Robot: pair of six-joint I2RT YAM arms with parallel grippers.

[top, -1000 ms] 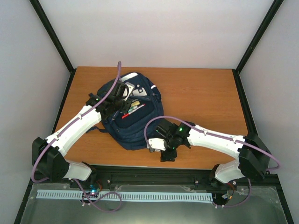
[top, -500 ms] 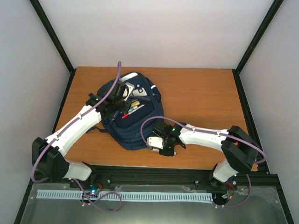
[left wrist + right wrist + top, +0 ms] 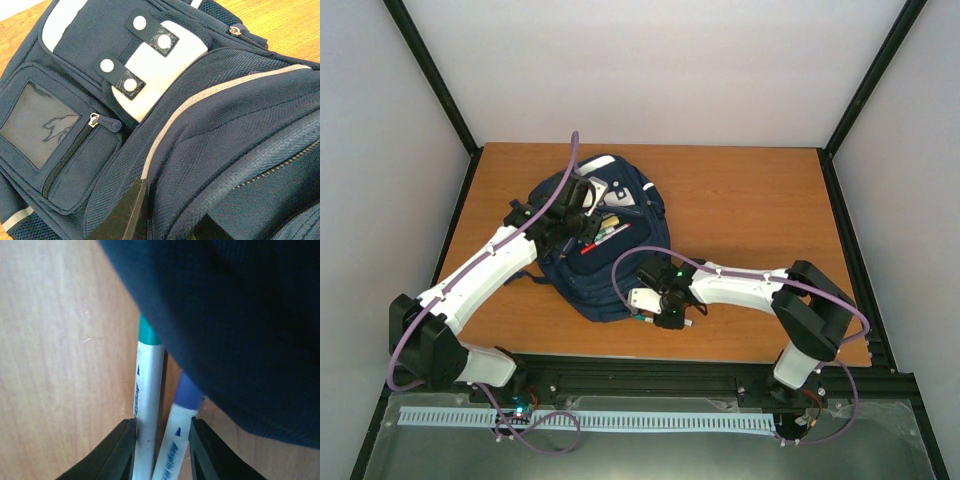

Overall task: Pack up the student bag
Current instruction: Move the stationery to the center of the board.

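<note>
The navy student bag (image 3: 605, 275) lies on the left half of the table, with a white patch (image 3: 160, 75) near its top. Its pocket is open and shows several pens (image 3: 605, 236). My left gripper (image 3: 582, 205) sits on the bag's upper part; in the left wrist view it (image 3: 167, 222) is shut on a fold of the bag's fabric (image 3: 225, 125). My right gripper (image 3: 660, 310) is at the bag's near right edge, low on the table. In the right wrist view it (image 3: 162, 440) is shut on two white markers side by side, one green-capped (image 3: 149, 390), one purple-capped (image 3: 177, 430). The bag's edge (image 3: 240, 315) hides their tips.
The wooden table (image 3: 760, 210) is ringed by a black frame and white walls. The left arm reaches across the table's left side, the right arm lies along its near edge. A zip pocket with a clear window (image 3: 40, 125) is on the bag's front.
My right gripper has come down toward the table at the bag's lower right corner, and its elbow has folded in. The left arm and the bag have not moved.
</note>
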